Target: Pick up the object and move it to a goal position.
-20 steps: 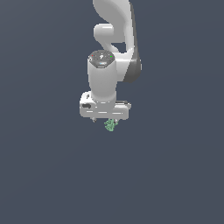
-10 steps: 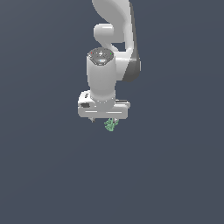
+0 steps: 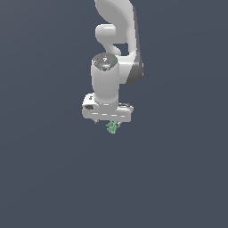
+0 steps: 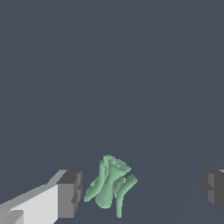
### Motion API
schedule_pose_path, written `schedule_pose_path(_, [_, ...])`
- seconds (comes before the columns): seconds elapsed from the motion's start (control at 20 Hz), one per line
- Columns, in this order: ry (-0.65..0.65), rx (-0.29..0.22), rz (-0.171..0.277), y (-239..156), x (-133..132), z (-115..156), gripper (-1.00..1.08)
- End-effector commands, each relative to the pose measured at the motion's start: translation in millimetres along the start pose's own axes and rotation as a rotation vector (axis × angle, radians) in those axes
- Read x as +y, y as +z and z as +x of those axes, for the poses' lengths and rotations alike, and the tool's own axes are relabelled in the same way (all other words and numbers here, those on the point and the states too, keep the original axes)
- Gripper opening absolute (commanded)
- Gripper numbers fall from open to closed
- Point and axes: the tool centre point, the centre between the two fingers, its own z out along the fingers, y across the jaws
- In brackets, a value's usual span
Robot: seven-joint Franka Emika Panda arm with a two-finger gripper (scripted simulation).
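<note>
The object (image 4: 111, 183) is a small light-green knobbly piece standing between my two fingers, closer to the white-backed finger (image 4: 69, 194) than to the other finger (image 4: 213, 189). I see a gap on both sides of it, so neither pad touches it. My gripper (image 4: 142, 192) is open around it. In the exterior view the object (image 3: 112, 128) pokes out just below the white hand of my gripper (image 3: 109, 121), which points straight down; the fingertips themselves are mostly hidden under the hand there.
A plain dark grey-blue surface (image 3: 178, 178) fills both views. The white arm (image 3: 118, 26) rises above the hand toward the top of the exterior view. No goal marker shows.
</note>
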Motion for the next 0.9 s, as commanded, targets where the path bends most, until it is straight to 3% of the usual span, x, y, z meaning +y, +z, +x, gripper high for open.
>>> schedule_pose_path(0.0, [0.038, -0.004, 0.003, 7.2, -2.8, -5.7, 1.00])
schedule_pose_path(0.85, [0.389, -0.041, 0.008, 64.2, -20.0, -61.1, 1.00])
